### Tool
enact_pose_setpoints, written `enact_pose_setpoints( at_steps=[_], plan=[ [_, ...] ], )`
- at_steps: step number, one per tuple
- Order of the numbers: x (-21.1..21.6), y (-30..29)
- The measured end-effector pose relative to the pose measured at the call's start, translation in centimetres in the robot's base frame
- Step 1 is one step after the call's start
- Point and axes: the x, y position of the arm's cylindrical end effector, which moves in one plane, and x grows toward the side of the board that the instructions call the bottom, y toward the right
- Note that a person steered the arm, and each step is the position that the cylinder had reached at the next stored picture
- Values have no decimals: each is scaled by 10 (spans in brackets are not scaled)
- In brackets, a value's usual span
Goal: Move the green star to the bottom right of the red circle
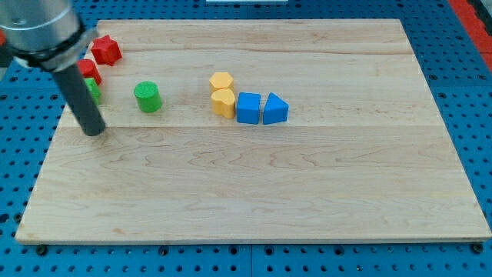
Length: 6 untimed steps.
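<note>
Here, no gripper is fitted: the arm ends in a dark rod, so nothing can be opened, closed or held, and my tip (94, 131) is seen resting on the wooden board (254, 192) near the view's left edge. The tip is placed just below and slightly to the right of a green block (93, 91) that is mostly hidden behind the rod; its shape cannot be made out for certain, though it is taken to be the green star. Whether the tip touches it cannot be told. A red block (89, 69), also largely covered by the rod, is seen just above that green piece, and it appears to be the red circle. A red star (106, 50) is set a little higher, close to the board's top left corner. A green cylinder (147, 97) stands to the right of the tip, apart from it. Near the middle, a yellow hexagon block and a yellow heart block are set one above the other and touching, with a blue cube (248, 108) just beside the lower one and a blue triangle block (275, 108) touching the cube on its right. Wide bare wood is left across the view's bottom and right. The board's left edge lies close to the red and green cluster, so room there is tight. A blue pegboard surface (23, 185) surrounds the board.
</note>
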Motion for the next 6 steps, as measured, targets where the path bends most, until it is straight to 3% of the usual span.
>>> enact_pose_setpoints(
  at_steps=[1, 2, 3, 4, 5, 6],
  plan=[
    [-54, 28],
    [-60, 141],
    [-52, 153],
    [10, 66],
    [2, -62],
    [-21, -68]
  ],
)
